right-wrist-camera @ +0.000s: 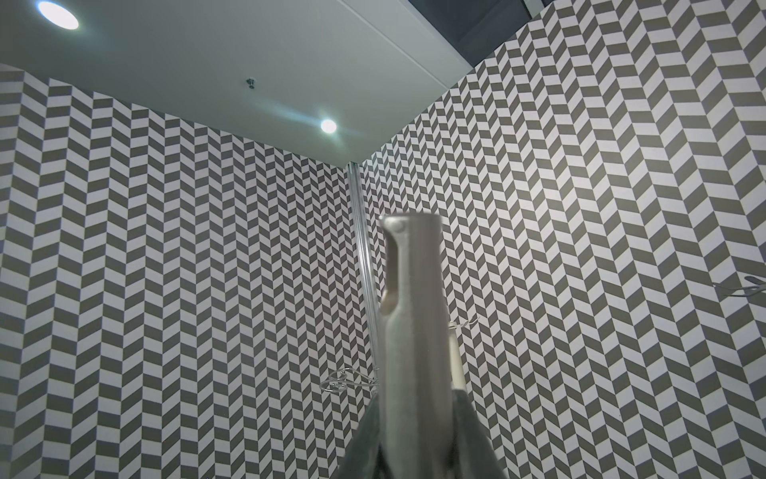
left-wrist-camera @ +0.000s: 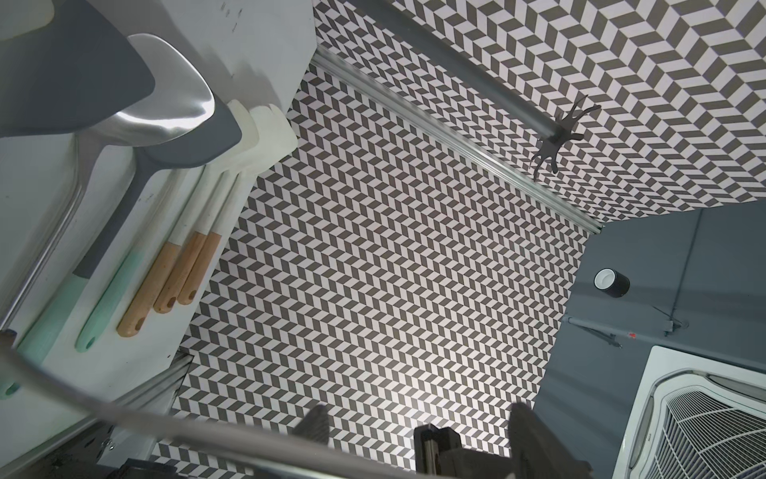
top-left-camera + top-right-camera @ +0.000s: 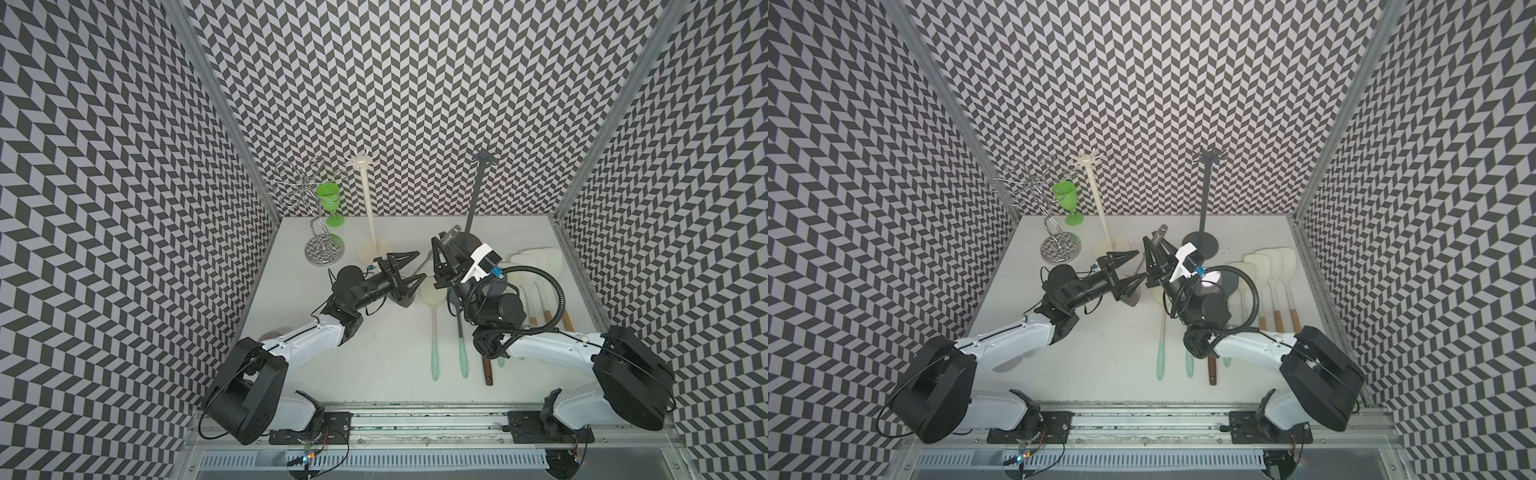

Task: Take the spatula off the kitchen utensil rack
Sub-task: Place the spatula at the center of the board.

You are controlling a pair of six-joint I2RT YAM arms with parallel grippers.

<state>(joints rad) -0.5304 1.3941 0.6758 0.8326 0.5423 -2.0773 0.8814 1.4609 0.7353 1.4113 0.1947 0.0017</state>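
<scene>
While my right gripper (image 3: 441, 245) is squeezing the spatula (image 3: 454, 230), my left gripper (image 3: 420, 264) is hanging open, empty. I am trying to steer far from the rack (image 3: 478, 187).

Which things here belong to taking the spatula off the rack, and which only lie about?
In the job: steel spatula, right gripper holding it, open left gripper near its shaft, dark grey utensil rack (likely).
Lying about: cream rack, wire glass holder, green goblet, spatulas on the table.
</scene>
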